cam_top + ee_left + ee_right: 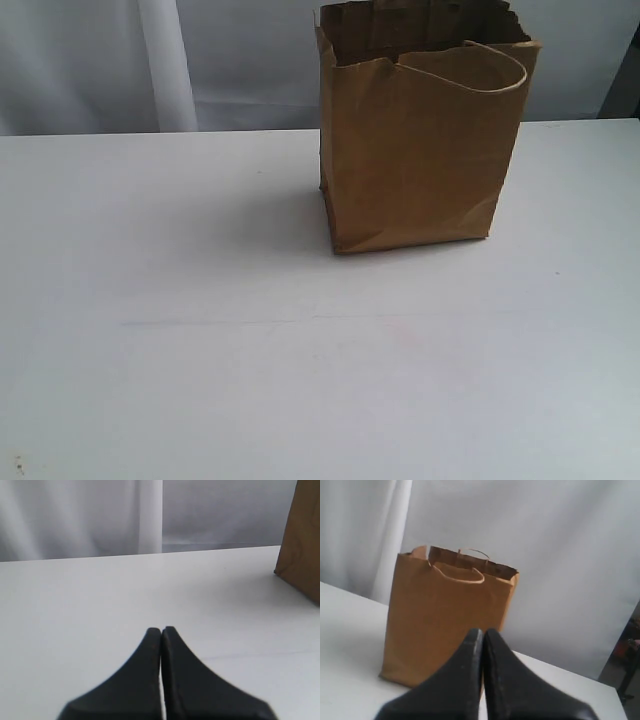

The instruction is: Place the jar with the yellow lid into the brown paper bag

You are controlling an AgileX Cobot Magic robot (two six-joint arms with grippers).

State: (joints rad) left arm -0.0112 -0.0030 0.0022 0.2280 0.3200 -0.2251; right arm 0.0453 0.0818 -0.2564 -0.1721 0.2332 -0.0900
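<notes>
The brown paper bag (420, 160) stands upright on the white desk (180, 320) in the upper right of the exterior frame. Its mouth is open and one twisted loop handle (522, 70) droops over its front face. The left hand (161, 630) is empty, black fingers pressed together. The right hand (482, 631) is likewise closed on nothing, with the bag beyond it.

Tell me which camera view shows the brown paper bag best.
The exterior view: the brown paper bag stands large and unobstructed, base to handle. The right wrist view shows its top whole, but the right gripper covers part of its base. The left wrist view catches only one lower corner.
</notes>
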